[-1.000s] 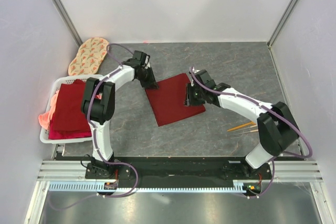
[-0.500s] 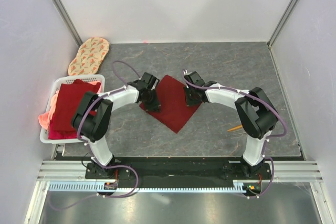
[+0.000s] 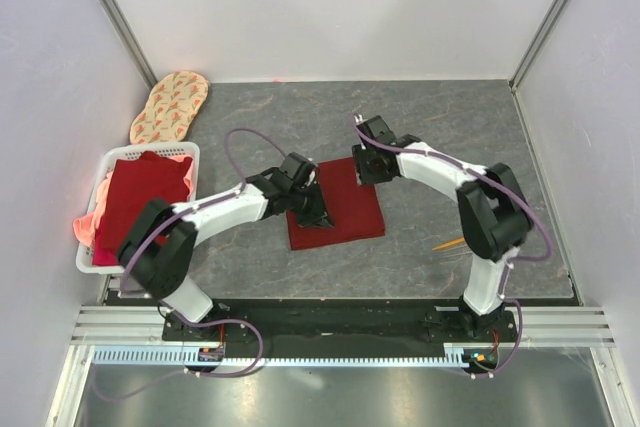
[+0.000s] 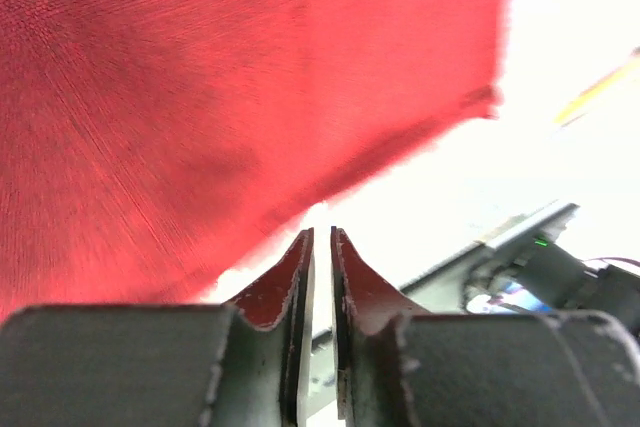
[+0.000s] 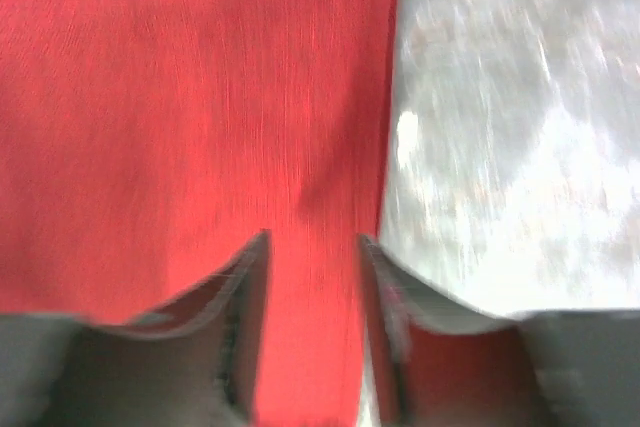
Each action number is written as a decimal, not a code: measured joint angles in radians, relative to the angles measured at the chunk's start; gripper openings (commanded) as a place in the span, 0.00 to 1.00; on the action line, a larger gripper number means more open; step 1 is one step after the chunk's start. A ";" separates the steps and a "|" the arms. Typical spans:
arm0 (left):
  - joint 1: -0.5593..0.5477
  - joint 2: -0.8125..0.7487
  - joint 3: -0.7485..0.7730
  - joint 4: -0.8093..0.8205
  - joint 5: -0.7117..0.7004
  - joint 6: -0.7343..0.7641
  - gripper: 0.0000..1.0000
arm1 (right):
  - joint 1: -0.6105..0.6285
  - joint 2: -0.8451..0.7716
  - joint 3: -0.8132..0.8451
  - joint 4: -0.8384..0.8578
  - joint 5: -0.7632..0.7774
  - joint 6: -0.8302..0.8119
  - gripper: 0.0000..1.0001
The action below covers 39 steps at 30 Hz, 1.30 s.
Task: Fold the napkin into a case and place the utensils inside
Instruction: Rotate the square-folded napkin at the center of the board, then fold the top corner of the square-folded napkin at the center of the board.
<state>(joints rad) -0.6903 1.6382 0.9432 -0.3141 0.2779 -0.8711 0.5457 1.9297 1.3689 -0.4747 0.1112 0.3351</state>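
The dark red napkin [image 3: 345, 212] lies flat on the grey table as a folded rectangle, and it also fills the left wrist view [image 4: 200, 97] and the right wrist view [image 5: 190, 117]. My left gripper [image 3: 320, 218] rests over the napkin's near left part. Its jaws [image 4: 320, 239] stand almost together with nothing between them. My right gripper [image 3: 363, 169] is open at the napkin's far right corner, its fingers astride the cloth's edge [image 5: 312, 247]. An orange-gold utensil [image 3: 448, 243] lies to the right, mostly hidden behind the right arm, and shows in the left wrist view [image 4: 597, 97].
A white basket [image 3: 100, 259] with a brighter red and pink cloth stack [image 3: 140, 202] stands at the left. An oval beige patterned mat [image 3: 168, 105] lies at the back left. Walls close the table on three sides.
The napkin has turned from a diamond to a rectangle square with the table. My left gripper has moved nearer and rightward onto it. My right gripper has shifted slightly to its far corner.
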 measured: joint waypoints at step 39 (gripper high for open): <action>0.105 -0.228 -0.216 -0.054 0.016 0.136 0.12 | -0.026 -0.403 -0.501 -0.003 -0.190 0.252 0.27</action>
<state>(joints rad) -0.5850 1.4105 0.7269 -0.3683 0.2939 -0.7349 0.5194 1.5265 0.8680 -0.4778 -0.0784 0.5869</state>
